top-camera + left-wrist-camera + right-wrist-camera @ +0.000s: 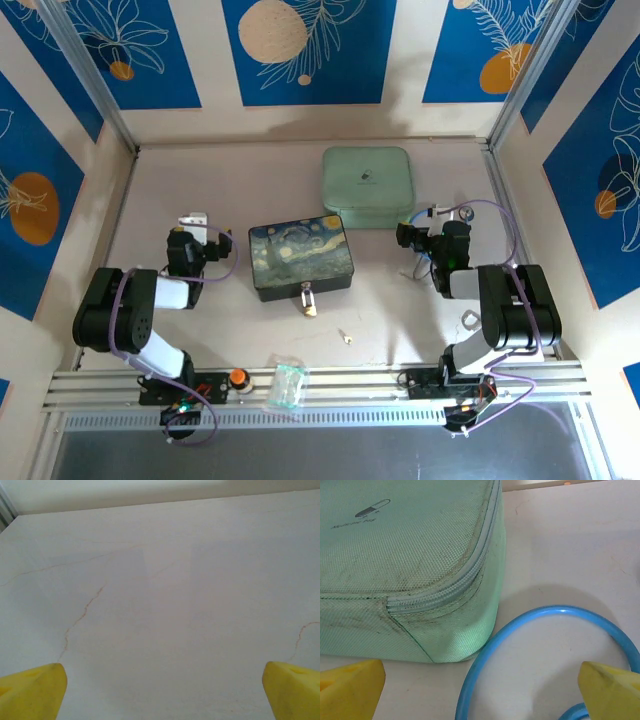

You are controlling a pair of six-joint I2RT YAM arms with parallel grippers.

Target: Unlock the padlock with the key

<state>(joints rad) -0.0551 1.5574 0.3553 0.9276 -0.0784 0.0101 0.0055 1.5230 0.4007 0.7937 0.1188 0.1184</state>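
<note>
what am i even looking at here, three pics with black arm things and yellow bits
These are two small robot arms bolted to the near edge of a table. The overhead picture looks down on both: the left end effector and the right end effector each sit open, holding nothing. The other two pictures come from cameras on the wrists; the yellow wedges are the fingers.

On the table lie a starry-night painted tin with a tiny padlock at its front edge, a small key nearby, a mint green zip case, a clear plastic piece and an orange button. The right wrist camera sees the case's corner and a blue ring.
</note>
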